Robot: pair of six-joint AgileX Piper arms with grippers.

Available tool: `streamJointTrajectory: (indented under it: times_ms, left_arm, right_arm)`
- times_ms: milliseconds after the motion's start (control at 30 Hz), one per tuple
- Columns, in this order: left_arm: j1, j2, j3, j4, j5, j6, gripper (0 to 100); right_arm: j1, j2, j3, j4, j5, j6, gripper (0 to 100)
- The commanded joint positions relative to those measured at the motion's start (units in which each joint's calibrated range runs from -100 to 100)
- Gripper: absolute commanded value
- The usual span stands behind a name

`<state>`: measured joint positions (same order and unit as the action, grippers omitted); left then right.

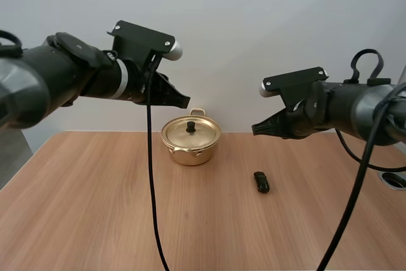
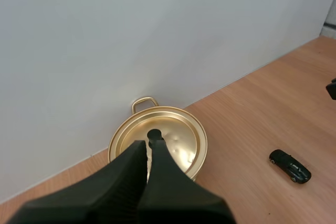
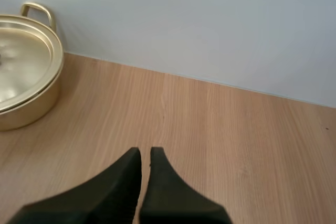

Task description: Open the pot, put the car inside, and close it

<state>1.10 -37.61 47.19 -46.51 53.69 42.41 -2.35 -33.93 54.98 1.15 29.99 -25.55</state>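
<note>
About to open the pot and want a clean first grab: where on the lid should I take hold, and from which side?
Grip the black knob at the centre of the lid, coming straight down from above. It stands upright, the only raised part; the lid lies flat on the pot, its rim likely too flush to pinch. The left gripper hangs nearest.

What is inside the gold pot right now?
A round gold lid covers the shiny gold metal pot, so its inside is hidden. The small black toy car lies outside on the wooden table.
</note>
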Motion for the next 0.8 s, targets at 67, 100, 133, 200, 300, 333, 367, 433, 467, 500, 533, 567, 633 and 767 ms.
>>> streamJointTrajectory:
  times_ms: [67, 100, 133, 200, 300, 333, 367, 433, 467, 500, 533, 567, 633, 767]
  left_arm:
    - [-2.94, 32.9, -12.0, -0.3, -1.1, 6.1, 76]
    - [-3.36, 34.7, -13.4, 0.0, -1.5, 5.7, 82]
    - [-3.83, 36.4, -14.9, 0.8, -1.7, 4.7, 82]
    - [-4.63, 39.2, -17.0, 3.0, -1.7, 2.7, 80]
    - [-5.13, 42.2, -19.1, 4.4, -1.2, 1.6, 80]
    - [-5.13, 42.7, -19.6, 4.3, -1.2, 1.6, 80]
    - [-5.13, 43.2, -19.8, 4.3, -1.2, 1.3, 80]
    - [-5.13, 43.4, -19.9, 4.4, -1.2, 1.3, 80]
    - [-5.13, 43.7, -19.9, 4.3, -1.2, 1.3, 80]
    - [-5.13, 43.8, -20.2, 4.3, -1.2, 1.3, 80]
    - [-5.13, 44.1, -20.6, 4.3, -1.2, 1.3, 80]
    - [-5.13, 44.6, -21.2, 4.6, -1.2, 1.3, 80]
    - [-5.13, 45.6, -22.0, 4.4, -1.2, 1.3, 80]
    - [-5.13, 47.2, -23.9, 4.3, -1.4, 1.3, 80]
  right_arm:
    - [0.8, 15.0, -1.6, 1.6, -3.4, -3.9, 83]
    - [1.2, 15.6, -1.9, 1.6, -3.4, -4.1, 87]
    - [1.6, 16.4, -2.1, 1.6, -3.4, -4.3, 89]
    - [2.4, 17.8, -2.6, 1.7, -3.5, -4.3, 88]
    - [3.0, 19.5, -3.4, 2.7, -4.6, -4.3, 88]
    - [3.0, 19.9, -3.7, 3.0, -4.6, -4.3, 88]
    - [3.0, 20.4, -3.8, 3.1, -4.8, -4.3, 88]
    - [3.0, 20.8, -3.9, 3.5, -4.8, -4.3, 88]
    - [3.0, 20.9, -3.9, 4.3, -4.8, -4.3, 88]
    - [3.0, 21.0, -3.9, 4.4, -4.8, -4.3, 88]
    - [3.0, 21.2, -3.9, 4.6, -4.8, -4.3, 88]
    - [3.0, 21.5, -3.9, 4.6, -4.1, -4.3, 88]
    - [3.0, 21.9, -3.9, 4.6, -3.4, -4.3, 88]
    - [3.0, 22.0, -3.9, 4.6, -3.2, -4.3, 88]
